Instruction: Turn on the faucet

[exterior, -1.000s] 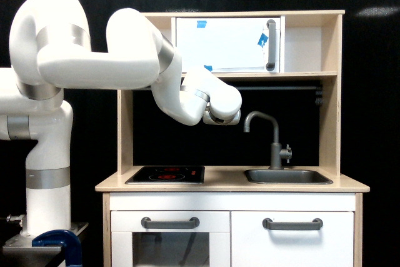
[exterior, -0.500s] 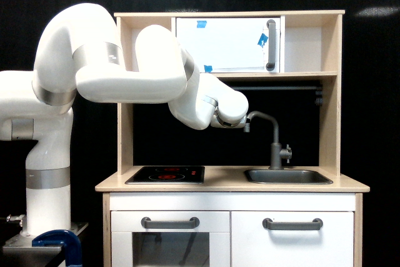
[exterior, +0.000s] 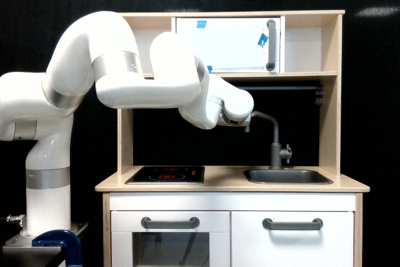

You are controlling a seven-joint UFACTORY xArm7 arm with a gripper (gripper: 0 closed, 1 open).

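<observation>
The faucet [exterior: 275, 148] is a slim matte-grey tap that stands upright behind the sink [exterior: 315, 181], right of centre in the exterior view. Its gooseneck hooks toward the view's left, and a small side knob [exterior: 286, 152] sits low on the stem. The white arm reaches in from the view's left. Its wrist [exterior: 234, 112] is at the height of the spout's tip and overlaps it. The gripper itself is hidden behind the wrist, so I cannot see its fingers or whether anything touches the faucet.
A black hob [exterior: 165, 174] lies on the wooden counter left of the sink. Above are a grey rail [exterior: 281, 87] and a white cupboard door [exterior: 228, 43] with a grey handle. Two bar handles [exterior: 170, 222] front the lower doors. A blue object [exterior: 59, 242] sits at the arm's base.
The arm has swung toward the exterior view's right. Its wrist has gone from clear of the spout to overlapping the spout's tip. The faucet and knob look unmoved.
</observation>
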